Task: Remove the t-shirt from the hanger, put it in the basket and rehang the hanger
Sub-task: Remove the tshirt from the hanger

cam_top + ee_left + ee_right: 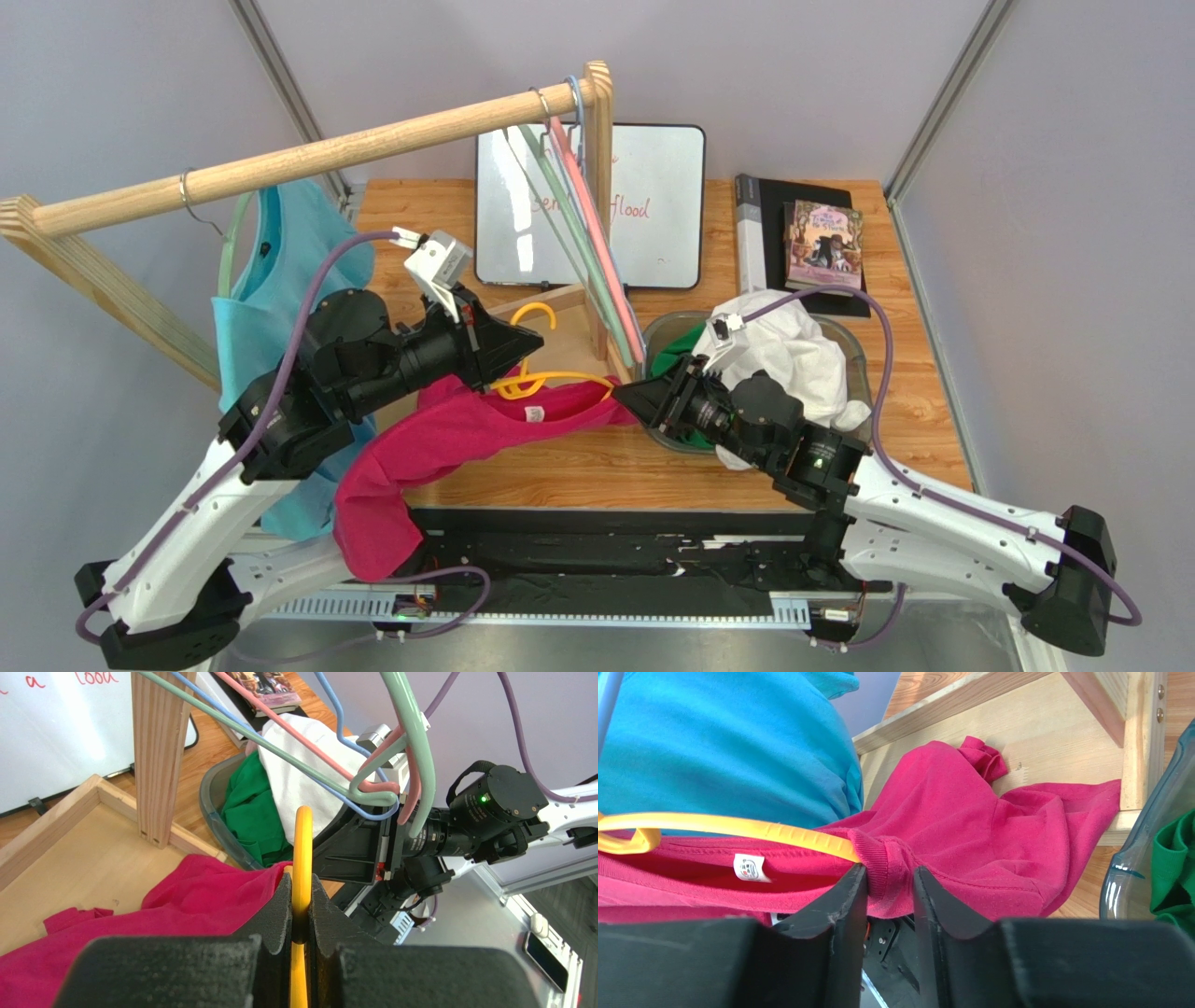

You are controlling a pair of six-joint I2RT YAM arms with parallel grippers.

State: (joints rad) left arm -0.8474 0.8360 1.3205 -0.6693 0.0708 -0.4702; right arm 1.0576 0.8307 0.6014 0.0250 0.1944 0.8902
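A pink t-shirt (449, 434) hangs on a yellow hanger (554, 378) over the table's front, its lower part drooping past the edge. My left gripper (512, 350) is shut on the yellow hanger (302, 840) near its hook, the rod pinched between the pads at the left gripper (302, 903). My right gripper (624, 399) is at the shirt's right shoulder. In the right wrist view the right gripper (889, 882) holds a bunched fold of the t-shirt (962, 826) collar between both fingertips, just where the hanger (738, 826) arm enters the neck.
A blue shirt (288, 266) hangs from the wooden rail (323, 154) at left. Several bare hangers (575, 224) hang by the rail's right post. A bin (842, 343) of green and white clothes stands right, a whiteboard (645, 182) and book (821, 245) behind, and a wooden tray (561, 301) under the hanger.
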